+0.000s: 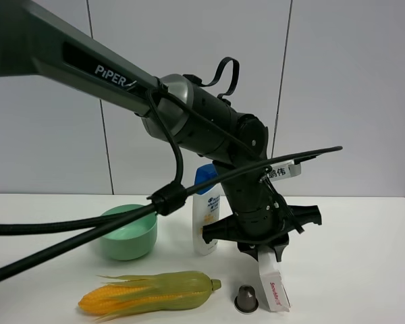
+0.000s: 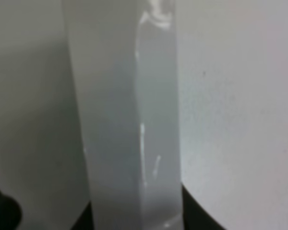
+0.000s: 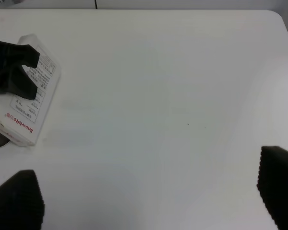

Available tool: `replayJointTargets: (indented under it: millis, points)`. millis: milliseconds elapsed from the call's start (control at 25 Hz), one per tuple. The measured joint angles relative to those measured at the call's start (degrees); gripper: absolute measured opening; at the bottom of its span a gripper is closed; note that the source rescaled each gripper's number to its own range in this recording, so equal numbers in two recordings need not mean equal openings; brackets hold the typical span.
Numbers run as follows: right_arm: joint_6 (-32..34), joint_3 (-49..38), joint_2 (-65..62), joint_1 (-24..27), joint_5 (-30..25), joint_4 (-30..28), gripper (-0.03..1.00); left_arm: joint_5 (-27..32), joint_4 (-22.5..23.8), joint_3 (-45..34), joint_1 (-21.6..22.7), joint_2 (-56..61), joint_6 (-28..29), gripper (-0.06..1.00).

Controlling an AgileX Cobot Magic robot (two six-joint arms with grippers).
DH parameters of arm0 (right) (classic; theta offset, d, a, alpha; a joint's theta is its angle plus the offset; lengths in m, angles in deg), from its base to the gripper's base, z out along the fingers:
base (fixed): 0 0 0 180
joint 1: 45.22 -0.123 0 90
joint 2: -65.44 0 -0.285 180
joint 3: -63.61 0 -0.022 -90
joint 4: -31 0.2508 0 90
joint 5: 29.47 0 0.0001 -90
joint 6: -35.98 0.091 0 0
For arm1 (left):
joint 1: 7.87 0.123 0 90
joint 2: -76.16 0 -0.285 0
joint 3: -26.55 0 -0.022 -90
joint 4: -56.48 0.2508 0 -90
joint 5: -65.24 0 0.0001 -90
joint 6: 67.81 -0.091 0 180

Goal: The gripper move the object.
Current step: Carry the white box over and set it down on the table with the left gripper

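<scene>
Carton [image 1: 274,289] in the grasp: the long white box, red lettering on its end, stands tilted at the near side of the table [image 1: 364,270], right of centre. Its upper part is clamped between the fingers of the left gripper [image 1: 268,253]. We cannot tell whether its low end rests on the tabletop or is just clear of it. Just beside it on the left stands a small dark capsule [image 1: 246,299], and further left lies an ear of corn [image 1: 148,293]. Farther back stand a blue-capped white bottle [image 1: 206,216] and, to its left, a green bowl [image 1: 128,233]. The right gripper [image 3: 144,167] hovers well apart from the box over a bare stretch of table, fingers spread wide and holding nothing.

We judge the carry made and the release now at hand. The next move calls for opening the left gripper to let go of the box. The release must be gentle, since a long box stood on one end may tip.
</scene>
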Motion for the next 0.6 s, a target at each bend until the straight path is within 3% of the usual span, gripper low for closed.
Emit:
replayJointTargets:
  millis: [240, 440, 600]
  points:
    - [0.00, 0.00, 0.00, 0.00, 0.00, 0.00, 1.00, 0.00, -0.11, 0.00, 0.00, 0.00, 0.00, 0.04]
    - [0.00, 0.00, 0.00, 0.00, 0.00, 0.00, 1.00, -0.20, -0.16, 0.00, 0.00, 0.00, 0.00, 0.48]
    - [0.00, 0.00, 0.00, 0.00, 0.00, 0.00, 1.00, -0.20, -0.65, 0.00, 0.00, 0.00, 0.00, 0.58]
